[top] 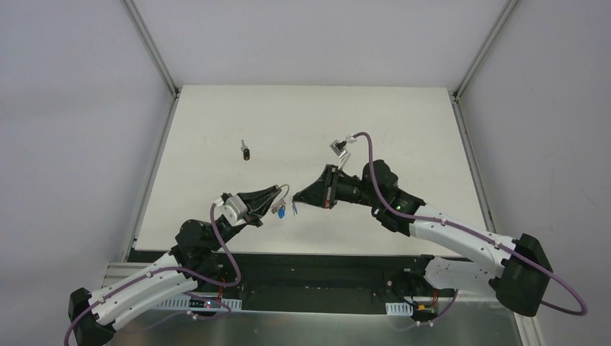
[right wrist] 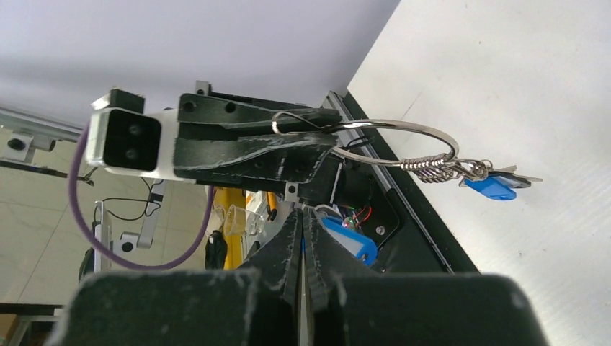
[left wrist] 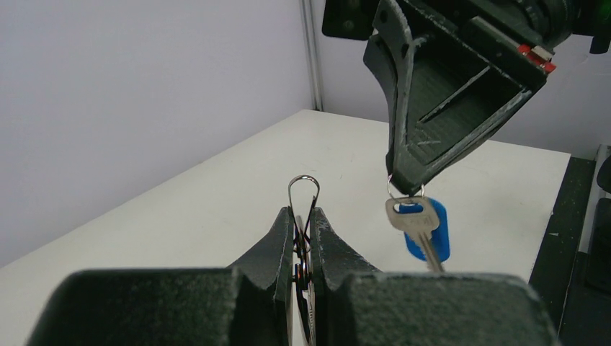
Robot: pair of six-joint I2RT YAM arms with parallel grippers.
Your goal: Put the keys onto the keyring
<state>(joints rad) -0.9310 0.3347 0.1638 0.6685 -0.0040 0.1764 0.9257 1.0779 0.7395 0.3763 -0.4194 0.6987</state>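
The keyring (left wrist: 304,177) was clamped by the clenched fingers of the left gripper (left wrist: 302,220); a blue-headed key (left wrist: 426,229) was pinched below the closed fingertips of the right gripper (left wrist: 407,189), just beside the ring.

I see a white table (top: 302,115) between pale grey walls (top: 72,108), with metal rails (top: 153,166) along its sides. On its far left lies a small dark object (top: 246,151), perhaps silver-tipped; I can't identify it.
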